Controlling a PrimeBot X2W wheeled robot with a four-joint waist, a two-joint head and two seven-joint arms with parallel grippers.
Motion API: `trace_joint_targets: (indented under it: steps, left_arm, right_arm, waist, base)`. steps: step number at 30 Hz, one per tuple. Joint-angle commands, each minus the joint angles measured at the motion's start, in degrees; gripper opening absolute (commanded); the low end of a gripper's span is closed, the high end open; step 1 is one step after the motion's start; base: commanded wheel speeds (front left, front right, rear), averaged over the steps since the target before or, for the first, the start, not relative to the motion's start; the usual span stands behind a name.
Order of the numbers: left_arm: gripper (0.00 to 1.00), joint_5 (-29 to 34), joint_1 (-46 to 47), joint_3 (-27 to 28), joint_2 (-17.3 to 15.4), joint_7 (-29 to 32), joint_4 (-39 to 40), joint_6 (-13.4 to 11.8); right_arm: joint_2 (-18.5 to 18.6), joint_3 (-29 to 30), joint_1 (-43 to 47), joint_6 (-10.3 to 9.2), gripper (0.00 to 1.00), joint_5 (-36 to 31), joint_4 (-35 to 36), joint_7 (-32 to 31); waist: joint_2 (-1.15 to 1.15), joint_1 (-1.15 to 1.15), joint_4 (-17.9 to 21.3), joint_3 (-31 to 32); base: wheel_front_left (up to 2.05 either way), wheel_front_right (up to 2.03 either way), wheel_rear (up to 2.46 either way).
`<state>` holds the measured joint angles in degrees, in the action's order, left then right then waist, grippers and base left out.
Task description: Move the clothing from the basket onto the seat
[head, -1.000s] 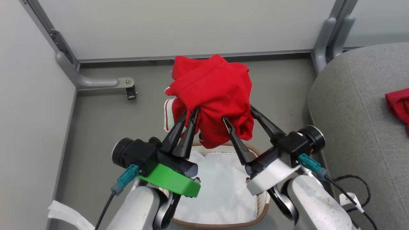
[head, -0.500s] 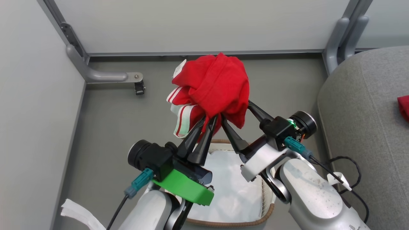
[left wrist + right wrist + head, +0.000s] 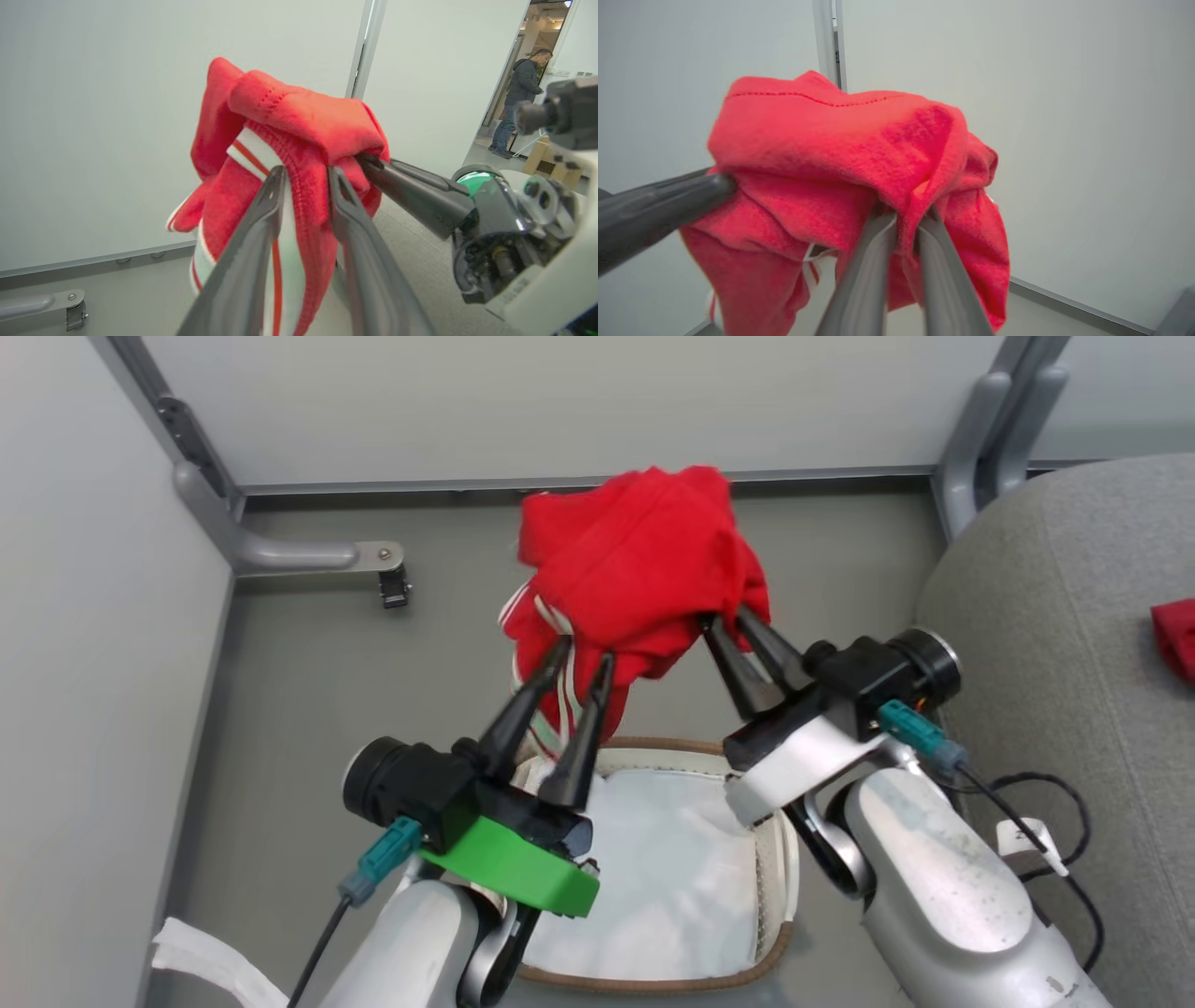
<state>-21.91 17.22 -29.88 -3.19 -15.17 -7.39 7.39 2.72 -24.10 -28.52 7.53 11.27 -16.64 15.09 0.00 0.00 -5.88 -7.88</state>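
The red clothing (image 3: 644, 560) with white striped trim hangs bunched in the air above the basket, held by my right gripper. My left gripper (image 3: 586, 653) is opening at its lower left folds, letting go of the fabric (image 3: 275, 186). My right gripper (image 3: 726, 618) is shut on its right edge, and a fold of the clothing (image 3: 840, 140) is squeezed between its fingers (image 3: 878, 233). The basket (image 3: 653, 744) stands below my arms with only the white liner (image 3: 653, 887) inside. The grey seat (image 3: 1046, 616) is at the right, with a red piece (image 3: 1174, 639) lying on it.
Grey partition walls with metal posts close off the back and left. A bracket foot (image 3: 387, 581) sits on the floor at the left. A black cable (image 3: 1055, 812) lies by the seat. A person (image 3: 518, 93) stands in a far doorway.
The right gripper's fingers, spread wide around the clothing before, have closed on its right edge. The bundle has risen and shifted slightly right. The head camera has moved a little.
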Motion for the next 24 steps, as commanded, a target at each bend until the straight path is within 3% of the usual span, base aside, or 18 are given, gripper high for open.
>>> trace_joint_targets:
  steps: [1, 9, 24]
  left_arm:
    - [1.0, 0.56, -0.34, 0.51, -0.41, 0.04, -0.09, 0.19]
    - [1.0, 2.51, -1.33, 3.11, -1.46, 0.04, -0.96, 0.19]
    - [1.0, 3.25, 1.39, 1.89, -3.09, 0.04, -3.09, 0.19]
  right_arm:
    - [0.32, 0.54, 1.56, -0.08, 0.0, -0.14, 0.87, 0.1]
    - [0.32, 4.9, 4.2, -0.08, 0.0, -0.71, 4.71, 0.11]
    - [0.27, 10.3, 8.28, -0.08, 0.0, 0.8, 9.05, 0.11]
  waist:
    - [0.0, 0.0, 2.01, -0.37]
    - [0.0, 0.0, 11.05, -1.2]
    - [0.0, 0.0, 30.43, -5.13]
  base:
    - [0.0, 0.0, 0.0]
    - [0.0, 0.0, 0.0]
    - [0.0, 0.0, 0.0]
